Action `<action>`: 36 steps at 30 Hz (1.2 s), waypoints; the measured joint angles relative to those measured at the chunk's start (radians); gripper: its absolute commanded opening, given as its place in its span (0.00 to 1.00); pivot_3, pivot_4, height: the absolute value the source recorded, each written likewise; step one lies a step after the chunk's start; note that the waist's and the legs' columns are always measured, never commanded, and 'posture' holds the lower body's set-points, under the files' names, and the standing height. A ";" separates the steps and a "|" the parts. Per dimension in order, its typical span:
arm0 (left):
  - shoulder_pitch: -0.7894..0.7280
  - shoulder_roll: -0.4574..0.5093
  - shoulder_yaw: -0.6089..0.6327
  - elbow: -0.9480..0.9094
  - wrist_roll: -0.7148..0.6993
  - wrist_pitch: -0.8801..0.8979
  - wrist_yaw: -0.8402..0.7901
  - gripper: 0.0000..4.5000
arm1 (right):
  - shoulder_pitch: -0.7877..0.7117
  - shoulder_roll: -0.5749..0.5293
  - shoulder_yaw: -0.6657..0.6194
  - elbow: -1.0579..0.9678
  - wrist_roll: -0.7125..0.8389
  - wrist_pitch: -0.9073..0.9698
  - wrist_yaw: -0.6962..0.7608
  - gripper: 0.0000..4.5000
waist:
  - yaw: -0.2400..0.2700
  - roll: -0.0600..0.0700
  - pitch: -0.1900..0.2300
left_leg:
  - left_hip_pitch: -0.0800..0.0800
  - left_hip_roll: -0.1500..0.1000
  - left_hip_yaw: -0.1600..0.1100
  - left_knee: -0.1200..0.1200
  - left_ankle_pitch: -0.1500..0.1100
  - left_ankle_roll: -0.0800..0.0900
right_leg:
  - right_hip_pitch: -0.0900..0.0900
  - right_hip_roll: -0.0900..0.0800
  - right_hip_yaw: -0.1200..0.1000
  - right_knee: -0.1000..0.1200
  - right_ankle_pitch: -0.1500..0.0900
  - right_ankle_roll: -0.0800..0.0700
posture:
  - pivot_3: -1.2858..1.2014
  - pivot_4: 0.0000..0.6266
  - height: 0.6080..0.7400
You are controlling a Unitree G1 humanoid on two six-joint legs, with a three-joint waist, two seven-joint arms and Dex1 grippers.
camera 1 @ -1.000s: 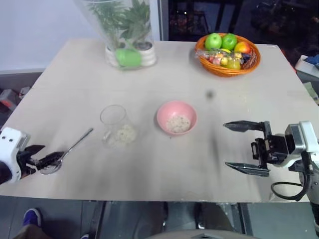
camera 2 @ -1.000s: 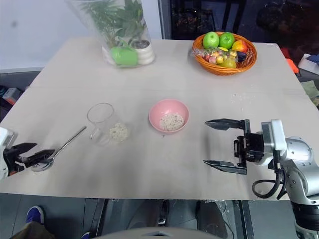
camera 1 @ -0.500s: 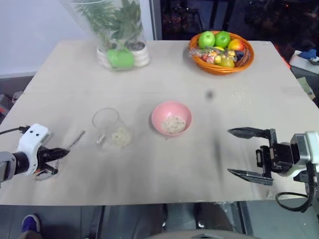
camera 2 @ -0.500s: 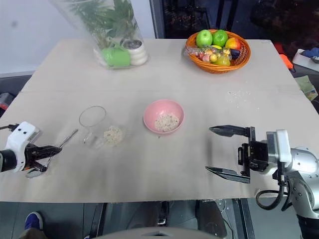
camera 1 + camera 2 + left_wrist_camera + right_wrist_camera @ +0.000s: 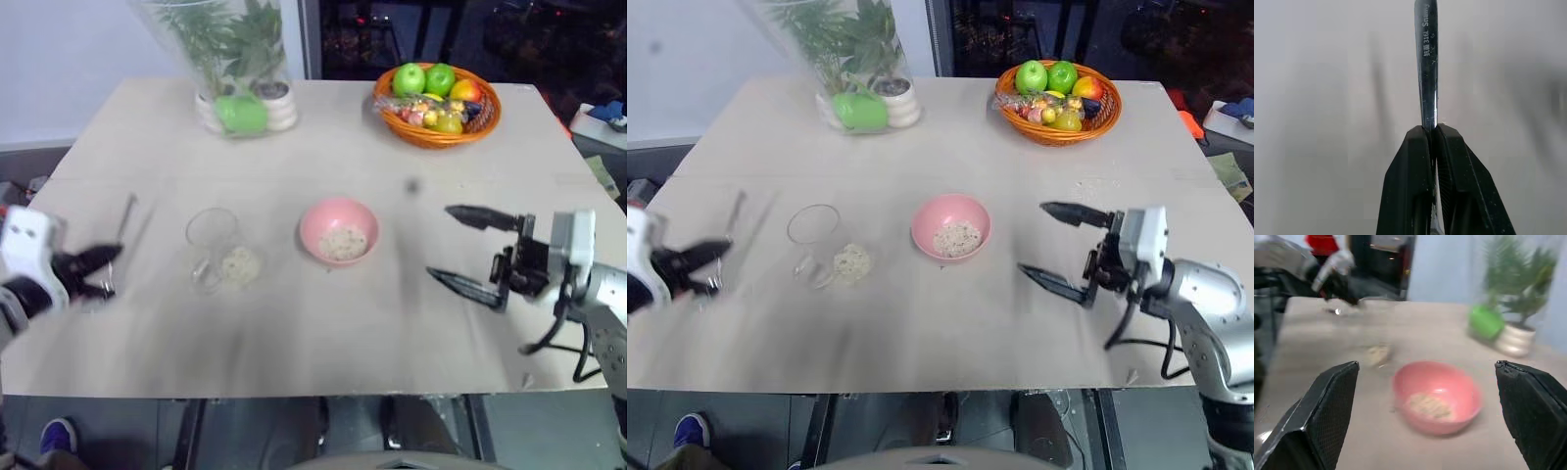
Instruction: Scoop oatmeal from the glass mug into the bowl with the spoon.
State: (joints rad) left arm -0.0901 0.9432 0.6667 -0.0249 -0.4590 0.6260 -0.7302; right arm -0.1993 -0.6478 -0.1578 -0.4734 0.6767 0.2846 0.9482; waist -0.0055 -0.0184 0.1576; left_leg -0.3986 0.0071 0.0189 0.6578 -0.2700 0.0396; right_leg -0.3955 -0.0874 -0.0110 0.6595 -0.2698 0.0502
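spoon [image 5: 1428,68] pinched between the left gripper [image 5: 1433,134] fingers, off the table [image 5: 294,333] at its left edge. glass mug [image 5: 216,247] with oatmeal [image 5: 240,263] sits just left of pink bowl [image 5: 339,231]. right gripper [image 5: 460,250] spread wide, right of bowl.

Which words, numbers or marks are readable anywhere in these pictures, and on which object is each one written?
"316L": stamped on the handle of the slim silver metal spoon, which the left gripper holds shut between its black fingers.
Two small characters before "316L" on the same handle: too small to read surely.
A word after it beginning with "S": too blurred to read.
No other readable text is on the clear glass mug, pink bowl or orange fruit basket.
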 measured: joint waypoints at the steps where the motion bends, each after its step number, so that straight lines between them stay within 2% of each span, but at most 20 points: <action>1: -0.034 0.006 -0.001 0.001 0.001 -0.012 0.010 0.00 | -0.031 -0.001 0.009 0.001 0.001 0.022 -0.016 1.00 | 0.000 0.000 0.000 | 0.000 0.000 0.000 0.000 0.000 0.000 | 0.000 0.000 0.000 0.000 0.000 0.000 | 0.52 0.24 1.00; 5: -0.286 0.034 -0.099 0.061 0.040 -0.136 0.031 0.00 | -0.269 -0.018 0.084 0.028 0.001 0.211 -0.132 1.00 | -0.001 0.000 0.000 | -0.002 -0.002 0.000 0.002 0.002 -0.003 | -0.001 0.000 0.000 0.001 0.000 0.000 | 0.52 0.24 1.00; 6: -0.484 0.019 -0.216 0.130 0.090 -0.259 0.028 0.00 | -0.466 -0.001 0.145 0.085 0.000 0.345 -0.202 1.00 | -0.002 0.000 0.001 | -0.005 -0.002 0.000 0.004 0.003 -0.004 | -0.003 0.002 -0.001 0.002 0.000 0.000 | 0.52 0.24 1.00; 7: -0.523 0.016 -0.242 0.129 0.096 -0.290 0.025 0.00 | -0.509 0.008 0.154 0.089 0.004 0.367 -0.217 1.00 | -0.003 -0.001 0.000 | -0.006 -0.002 -0.001 0.004 0.003 -0.004 | -0.004 0.002 -0.002 0.001 0.000 0.000 | 0.52 0.24 1.00; 9: -0.624 0.000 -0.310 0.172 0.124 -0.375 -0.003 0.00 | -0.614 0.078 0.153 0.133 0.050 0.462 -0.273 1.00 | -0.006 -0.001 0.000 | -0.009 -0.002 0.001 0.006 0.002 -0.003 | -0.006 0.004 -0.002 0.001 0.000 0.000 | 0.52 0.24 1.00; 11: -0.749 -0.070 -0.395 0.256 0.156 -0.481 -0.050 0.00 | -0.747 0.206 0.135 0.255 0.094 0.578 -0.389 1.00 | -0.009 -0.001 0.000 | -0.021 -0.003 0.003 0.012 0.003 -0.003 | -0.017 0.010 -0.003 0.006 0.001 0.001 | 0.52 0.24 1.00; 13: -0.803 -0.126 -0.471 0.282 0.167 -0.547 -0.087 0.00 | -0.827 0.286 0.135 0.321 0.114 0.639 -0.467 1.00 | -0.011 -0.001 0.000 | -0.023 -0.003 0.003 0.013 0.003 -0.002 | -0.018 0.010 -0.004 0.011 0.001 0.001 | 0.52 0.24 1.00; 17: -0.842 -0.203 -0.565 0.320 0.200 -0.659 -0.165 0.00 | -0.930 0.392 0.077 0.429 0.147 0.710 -0.597 1.00 | -0.017 -0.001 0.000 | -0.025 -0.004 0.003 0.013 0.003 -0.002 | -0.020 0.010 -0.006 0.011 0.000 0.001 | 0.52 0.24 1.00; 21: -0.842 -0.236 -0.599 0.324 0.209 -0.729 -0.205 0.00 | -0.958 0.427 0.030 0.481 0.153 0.723 -0.653 1.00 | -0.026 -0.001 0.000 | -0.025 -0.003 0.002 0.015 0.003 -0.002 | -0.020 0.011 -0.007 0.013 0.000 0.002 | 0.52 0.24 1.00; 25: -0.842 -0.269 -0.603 0.326 0.220 -0.768 -0.218 0.00 | -0.965 0.453 0.002 0.492 0.169 0.738 -0.674 0.60 | -0.036 -0.001 0.000 | -0.024 -0.002 0.003 0.018 0.003 -0.002 | -0.019 0.012 -0.005 0.018 0.000 0.002 | 0.52 0.24 1.00; 36: -0.842 -0.315 -0.641 0.325 0.241 -0.803 -0.243 0.00 | -0.995 0.488 -0.001 0.505 0.166 0.735 -0.693 0.60 | -0.036 -0.001 0.000 | -0.024 -0.001 0.003 0.020 0.003 -0.002 | -0.019 0.014 -0.004 0.019 0.000 0.002 | 0.52 0.24 1.00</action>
State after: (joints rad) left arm -0.9319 0.6284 0.0257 0.2997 -0.2184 -0.1768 -0.9734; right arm -1.1946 -0.1602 -0.1587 0.0317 0.8425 1.0197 0.2547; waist -0.0418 -0.0192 0.1577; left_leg -0.4223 0.0060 0.0218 0.6780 -0.2675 0.0377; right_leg -0.4150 -0.0736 -0.0146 0.6781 -0.2694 0.0518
